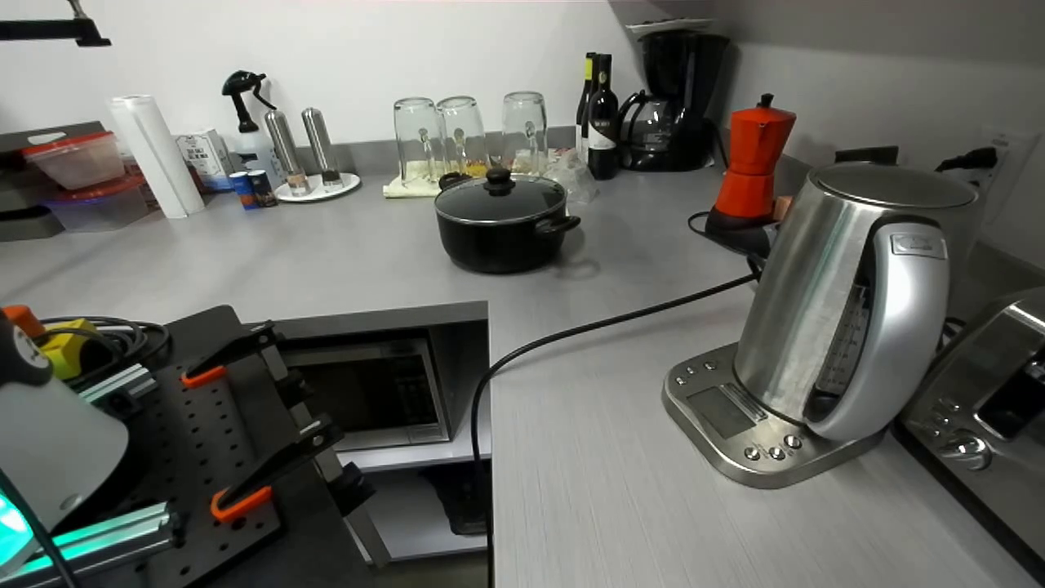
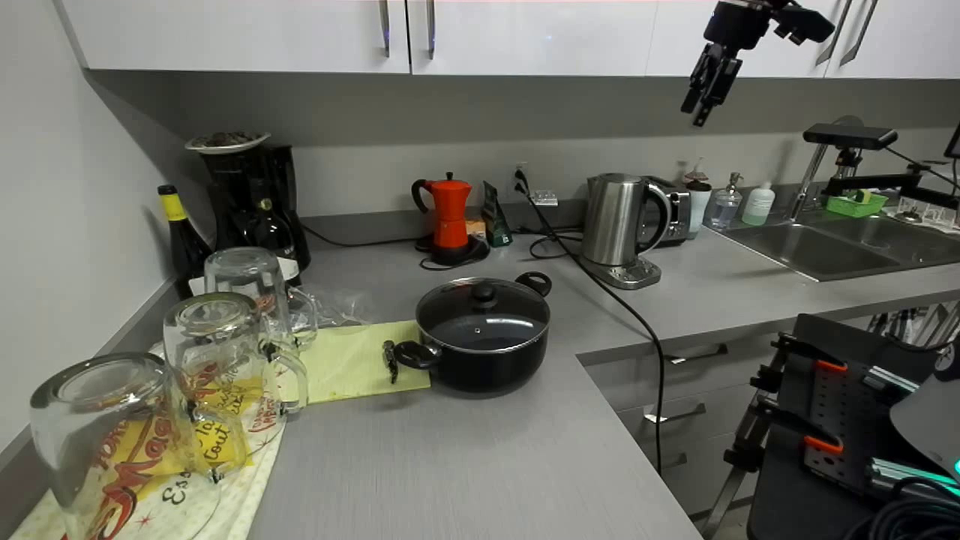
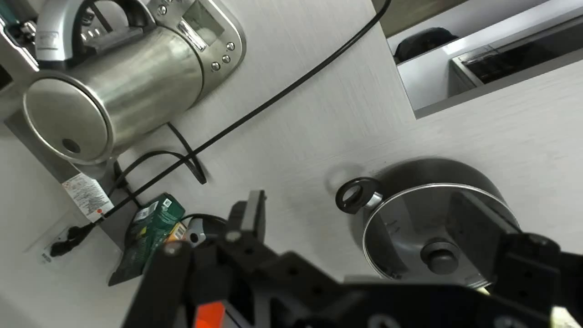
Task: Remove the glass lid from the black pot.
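The black pot point(image 1: 500, 249) stands on the grey counter near its inner corner; it shows in both exterior views point(image 2: 491, 369) and in the wrist view point(image 3: 437, 169). The round glass lid point(image 1: 526, 200) with its dark centre knob lies flat on the pot, also seen in an exterior view point(image 2: 454, 319) and the wrist view point(image 3: 405, 228). My gripper point(image 2: 694, 114) hangs high above the counter, right of the pot in that exterior view, pointing down. In the wrist view the fingers of my gripper point(image 3: 360, 200) are wide apart with nothing between them. One finger overlaps the lid in that picture.
A steel kettle point(image 1: 804, 302) stands on its base beside a toaster point(image 1: 988, 408). A black cord point(image 2: 600, 281) crosses the counter and hangs over its edge. Upturned glass mugs point(image 2: 217, 337), a yellow cloth point(image 2: 345, 360), wine bottles point(image 1: 602, 122) and a red moka pot point(image 1: 751, 155) stand around the pot.
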Robot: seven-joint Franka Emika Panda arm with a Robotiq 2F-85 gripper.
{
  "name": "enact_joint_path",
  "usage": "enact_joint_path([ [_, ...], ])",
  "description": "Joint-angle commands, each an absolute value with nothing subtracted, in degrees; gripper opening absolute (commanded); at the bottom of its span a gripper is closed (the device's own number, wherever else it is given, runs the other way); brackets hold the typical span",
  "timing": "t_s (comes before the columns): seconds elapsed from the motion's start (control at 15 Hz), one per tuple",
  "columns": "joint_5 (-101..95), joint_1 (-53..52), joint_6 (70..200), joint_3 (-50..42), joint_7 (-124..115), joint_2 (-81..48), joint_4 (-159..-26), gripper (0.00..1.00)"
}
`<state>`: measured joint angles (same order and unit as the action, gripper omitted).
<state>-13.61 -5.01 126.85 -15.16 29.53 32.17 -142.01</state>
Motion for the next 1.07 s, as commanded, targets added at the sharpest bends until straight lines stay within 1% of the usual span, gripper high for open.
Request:
enact_joint_path([
  [0.0,-12.2,-6.0,128.5,-12.0,32.1,22.2,-135.2,1.00],
  [0.47,-9.3,-7.2,131.0,-6.0,37.7,6.3,-124.2,1.00],
  [1.0,-4.1,-5.7,132.5,1.1,45.7,-8.0,-114.2,1.00],
])
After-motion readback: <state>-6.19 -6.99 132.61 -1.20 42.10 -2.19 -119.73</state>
